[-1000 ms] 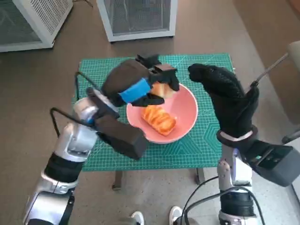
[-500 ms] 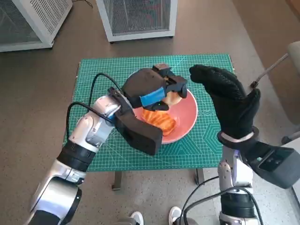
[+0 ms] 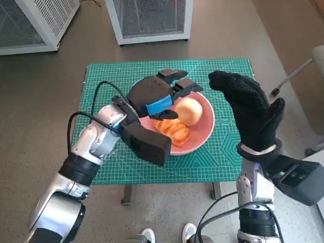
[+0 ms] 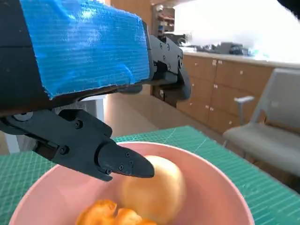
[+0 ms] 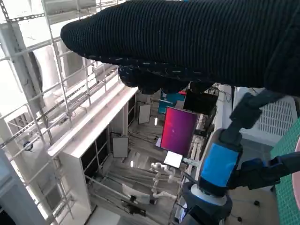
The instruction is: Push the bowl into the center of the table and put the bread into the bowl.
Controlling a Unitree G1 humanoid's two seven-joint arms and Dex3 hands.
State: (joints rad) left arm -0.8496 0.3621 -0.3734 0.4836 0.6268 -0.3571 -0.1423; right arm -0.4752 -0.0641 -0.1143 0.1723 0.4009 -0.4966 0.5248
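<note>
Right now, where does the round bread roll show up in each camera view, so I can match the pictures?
Head view: the round roll lies in the pink bowl, just right of the left hand.
Left wrist view: the roll sits low in the middle, under the left hand's fingers.
Right wrist view: not in it.
Shared landmark: the blue tape on the left hand shows in all three.

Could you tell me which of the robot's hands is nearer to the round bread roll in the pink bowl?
The left. The left hand hovers open directly over the bowl, fingers just beside the round roll. The right hand stands upright outside the bowl's rim, farther away.
</note>
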